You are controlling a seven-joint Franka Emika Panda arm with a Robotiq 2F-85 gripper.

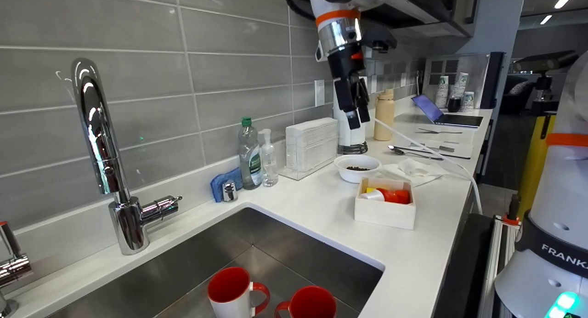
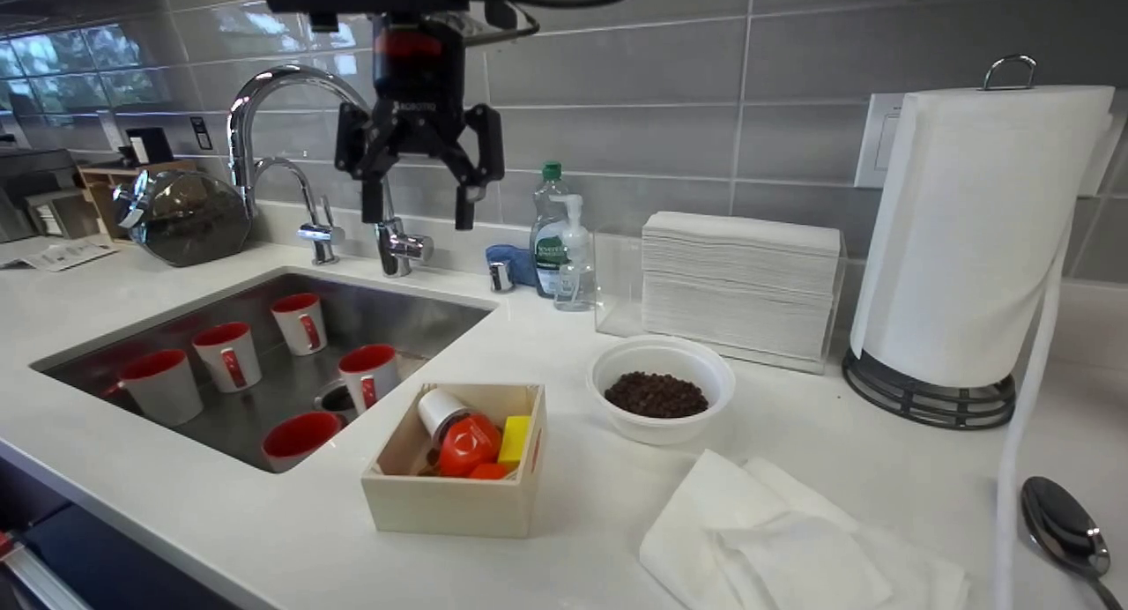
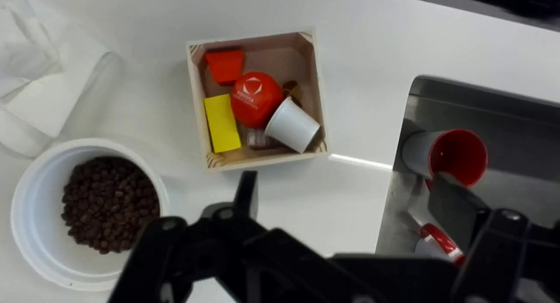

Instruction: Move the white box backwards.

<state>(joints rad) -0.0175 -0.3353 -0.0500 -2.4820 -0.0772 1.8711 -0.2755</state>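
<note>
The white box (image 1: pixel 385 214) is a low, pale, open-topped box on the counter beside the sink. It also shows in an exterior view (image 2: pixel 449 506) and in the wrist view (image 3: pixel 284 60). Inside it are a red ball, a yellow block, a red-orange piece and a tipped white cup. My gripper (image 2: pixel 419 209) is open and empty, high above the counter and apart from the box. In the wrist view the gripper (image 3: pixel 345 180) has its fingers spread wide, one just below the box's edge in the picture, the other over the sink. The gripper (image 1: pixel 359 118) points downward.
A round white bowl (image 2: pixel 661 425) of dark beans stands close to the box. Crumpled paper towels (image 2: pixel 793 539) lie nearby. The sink (image 1: pixel 275 258) holds several red-and-white mugs. A napkin holder (image 2: pixel 736 293), soap bottles (image 2: pixel 551 240) and a paper towel roll (image 2: pixel 978 240) stand along the wall.
</note>
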